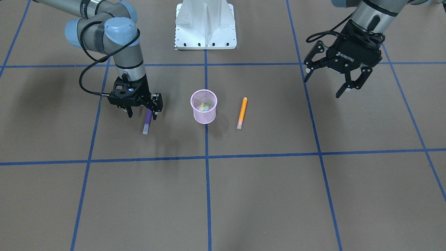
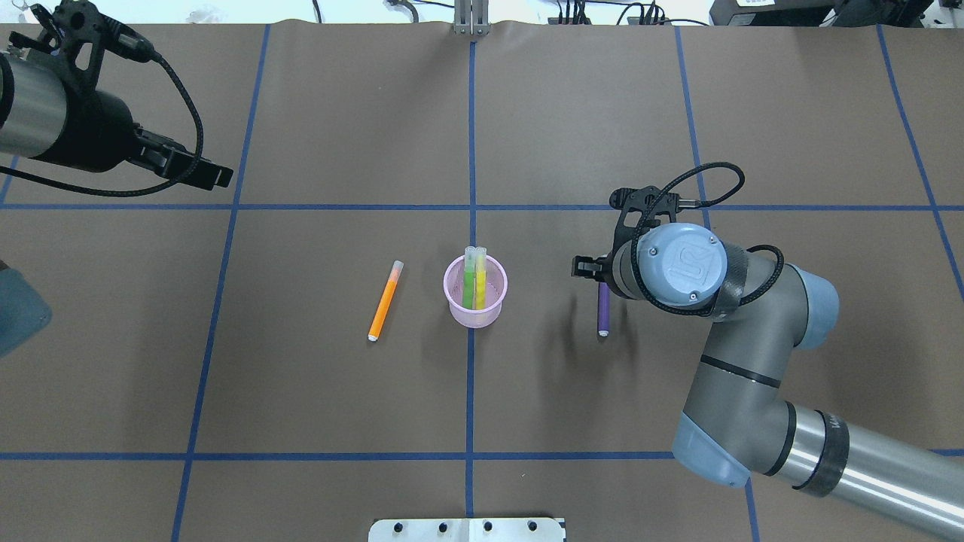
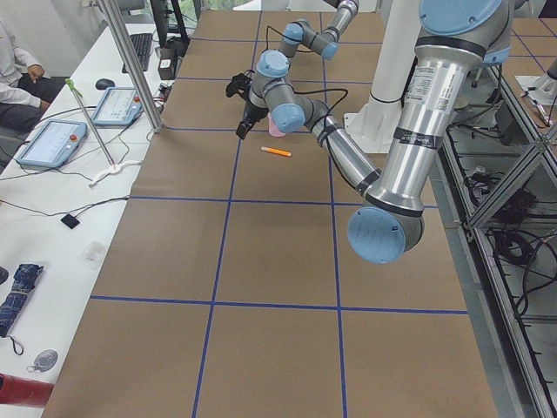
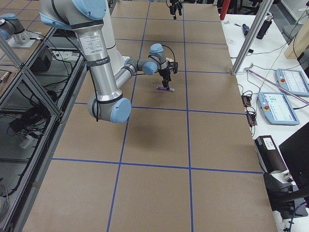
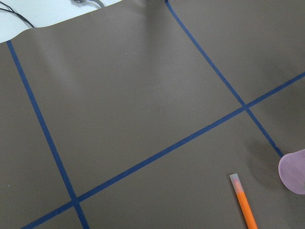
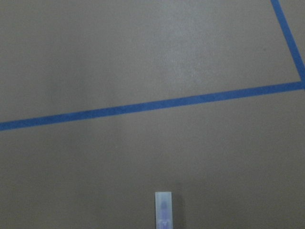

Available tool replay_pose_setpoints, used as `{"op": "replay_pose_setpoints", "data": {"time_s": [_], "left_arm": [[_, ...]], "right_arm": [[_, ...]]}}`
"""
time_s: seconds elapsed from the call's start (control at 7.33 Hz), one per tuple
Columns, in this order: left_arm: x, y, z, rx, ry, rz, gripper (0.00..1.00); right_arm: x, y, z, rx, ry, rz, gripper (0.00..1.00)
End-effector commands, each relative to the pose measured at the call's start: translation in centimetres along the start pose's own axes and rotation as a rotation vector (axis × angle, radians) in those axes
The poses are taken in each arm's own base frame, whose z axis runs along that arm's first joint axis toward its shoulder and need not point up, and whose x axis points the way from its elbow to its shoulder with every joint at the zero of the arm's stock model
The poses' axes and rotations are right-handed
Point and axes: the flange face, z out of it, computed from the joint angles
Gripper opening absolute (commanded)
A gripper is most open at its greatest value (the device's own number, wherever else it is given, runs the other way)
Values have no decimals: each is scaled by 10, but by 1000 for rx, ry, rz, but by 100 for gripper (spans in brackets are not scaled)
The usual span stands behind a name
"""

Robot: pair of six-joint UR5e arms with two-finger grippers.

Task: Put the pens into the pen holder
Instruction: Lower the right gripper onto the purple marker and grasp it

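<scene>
Bearing white ROBOTIQ lettering, the left gripper hangs with jaws apart.

**Q:** What bears the objects?

**A:** On my feeds, a flat table covered in brown paper, ruled into squares by blue tape lines.

**Q:** And directly upon it?

**A:** I count four items. A small pink wire-mesh cup stands upright on the centre line. A slim orange pen lies near it on the robot's left. A slim purple pen lies near it on the robot's right. Neither pen touches the cup. A white metal base plate sits at the robot's edge.
</scene>
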Motion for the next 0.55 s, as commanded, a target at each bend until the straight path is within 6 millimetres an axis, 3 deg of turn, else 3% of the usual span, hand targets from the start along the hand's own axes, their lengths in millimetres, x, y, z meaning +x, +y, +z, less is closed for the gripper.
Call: {"op": "replay_pose_setpoints", "data": {"time_s": [0.0,0.41], "left_arm": [[1,0,0,2,0,-3,100],[1,0,-3,7,1,-3,100]], "right_arm": [[8,14,13,-7,25,-17,61],[4,18,33,-14,22,-34,56]]}}
